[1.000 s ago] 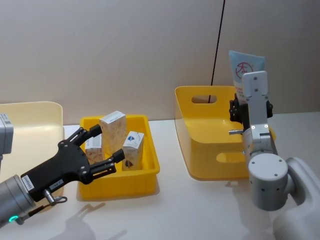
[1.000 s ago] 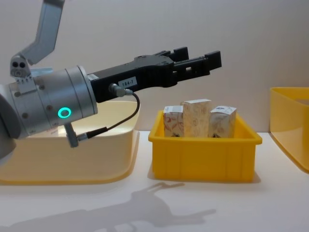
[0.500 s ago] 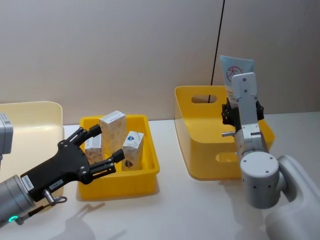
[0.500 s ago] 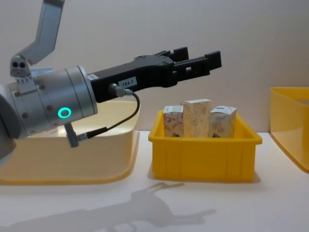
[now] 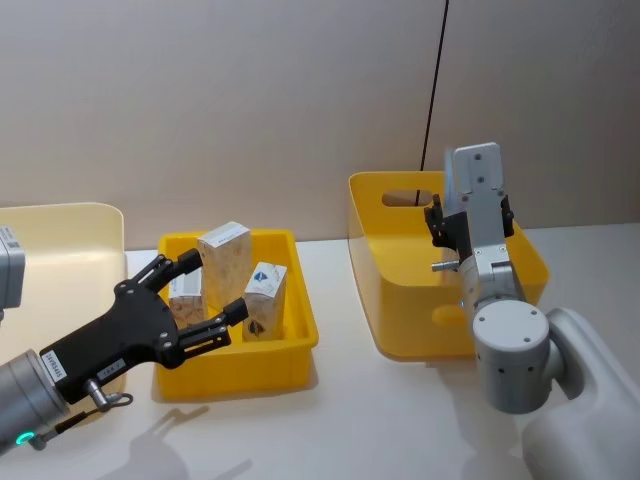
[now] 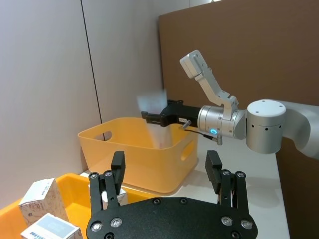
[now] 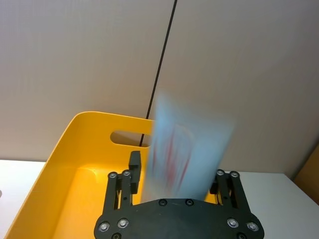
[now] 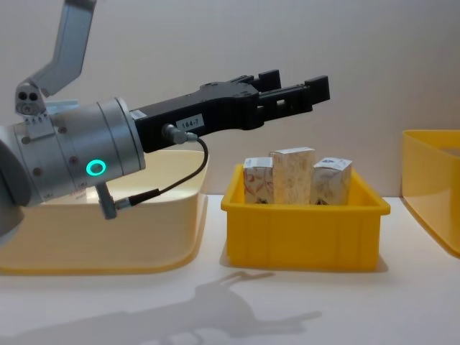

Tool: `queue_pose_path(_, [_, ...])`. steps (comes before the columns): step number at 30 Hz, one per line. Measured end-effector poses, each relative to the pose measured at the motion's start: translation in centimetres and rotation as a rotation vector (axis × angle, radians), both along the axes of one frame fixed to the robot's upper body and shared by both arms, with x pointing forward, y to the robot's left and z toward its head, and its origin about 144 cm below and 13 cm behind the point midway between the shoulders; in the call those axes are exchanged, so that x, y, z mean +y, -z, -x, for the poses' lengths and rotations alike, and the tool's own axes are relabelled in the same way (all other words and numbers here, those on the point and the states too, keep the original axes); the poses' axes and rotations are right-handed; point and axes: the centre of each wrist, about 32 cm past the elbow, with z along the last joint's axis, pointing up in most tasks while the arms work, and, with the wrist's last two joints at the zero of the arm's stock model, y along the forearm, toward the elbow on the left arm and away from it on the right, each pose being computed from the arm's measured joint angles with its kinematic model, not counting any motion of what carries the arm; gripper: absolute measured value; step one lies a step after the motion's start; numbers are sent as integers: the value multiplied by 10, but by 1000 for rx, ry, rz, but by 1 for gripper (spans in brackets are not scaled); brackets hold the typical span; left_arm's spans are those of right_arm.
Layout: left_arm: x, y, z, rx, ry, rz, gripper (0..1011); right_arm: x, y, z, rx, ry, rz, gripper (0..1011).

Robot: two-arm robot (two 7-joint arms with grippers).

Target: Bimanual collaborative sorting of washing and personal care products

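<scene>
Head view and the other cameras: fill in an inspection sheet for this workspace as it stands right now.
Surface: white table bearing a small yellow tray, a deep yellow bin and a pale bin.
Job's things: three white cartons upright in the small yellow tray; a light blue tube, blurred, at the right gripper, above the deep yellow bin.
Clutter: nothing seen.
Grippers: left gripper open, hovering above the small yellow tray; right gripper over the deep yellow bin.
Cables: black cable looping from the left wrist.
Surroundings: plain wall with a dark vertical line; brown panel.
</scene>
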Motion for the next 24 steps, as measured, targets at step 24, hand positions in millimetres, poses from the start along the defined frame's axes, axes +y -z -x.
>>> queue_pose_path(24, [0,0,0,0,0,0,1003,2,1,-1,-6,-17,-6,1001])
